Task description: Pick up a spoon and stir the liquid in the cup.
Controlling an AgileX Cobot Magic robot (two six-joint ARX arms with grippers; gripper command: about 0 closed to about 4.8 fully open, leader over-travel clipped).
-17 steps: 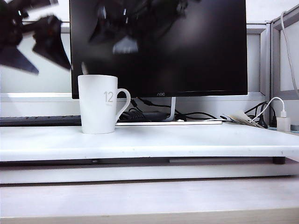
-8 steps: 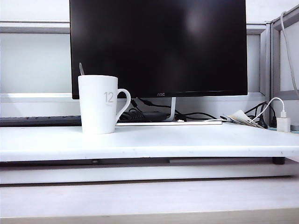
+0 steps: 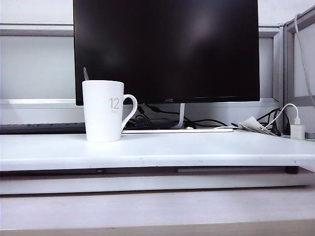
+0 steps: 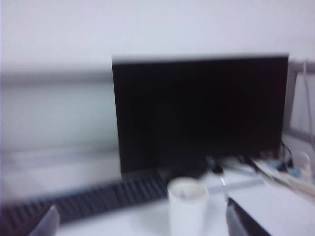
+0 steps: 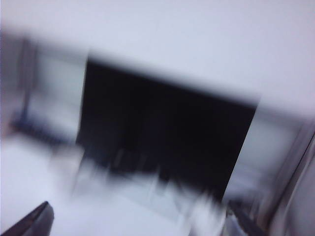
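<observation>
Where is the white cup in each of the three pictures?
Exterior view: the white cup stands left of centre on the white table, the spoon poking out.
Left wrist view: the cup is low, near the middle.
Right wrist view: too blurred to find it.
Shared landmark: the black monitor.

A dark AOC monitor [image 3: 166,49] fills the back of the white desk [image 3: 197,150], screen off. Black cables [image 3: 152,120] bunch under its stand. A black keyboard [image 3: 42,127] lies left; a white charger [image 3: 297,131] sits plugged in, far right.
</observation>
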